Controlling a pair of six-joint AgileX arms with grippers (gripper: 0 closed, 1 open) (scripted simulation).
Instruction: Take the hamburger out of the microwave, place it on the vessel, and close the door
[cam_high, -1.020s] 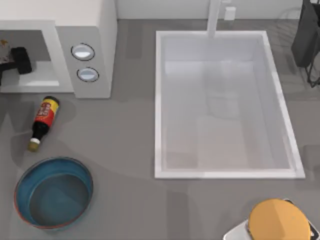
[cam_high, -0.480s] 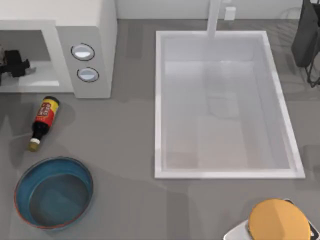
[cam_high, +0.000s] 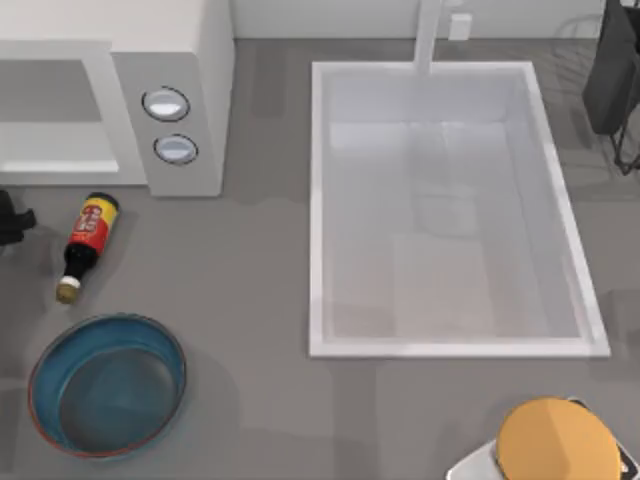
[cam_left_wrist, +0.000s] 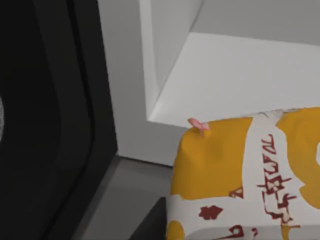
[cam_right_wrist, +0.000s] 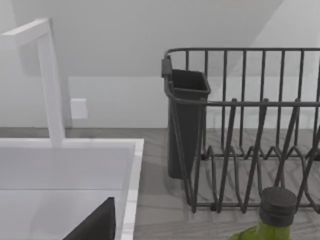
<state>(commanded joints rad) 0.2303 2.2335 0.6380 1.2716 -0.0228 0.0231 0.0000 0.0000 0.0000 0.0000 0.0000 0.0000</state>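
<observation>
The left gripper (cam_high: 8, 218), just outside the microwave (cam_high: 150, 60) beside a sauce bottle (cam_high: 86, 243), carried the wrapped hamburger (cam_left_wrist: 245, 175); finger spread could not be told.

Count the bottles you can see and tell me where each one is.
2. A dark sauce bottle lies on its side on the table between the microwave and the vessel. A green bottle stands by the dish rack. Others may be hidden.

hamburger (cam_left_wrist: 240, 175) wrapper dark-red glyphs, unreadable, bottle (cam_high: 84, 243) label illegible
</observation>
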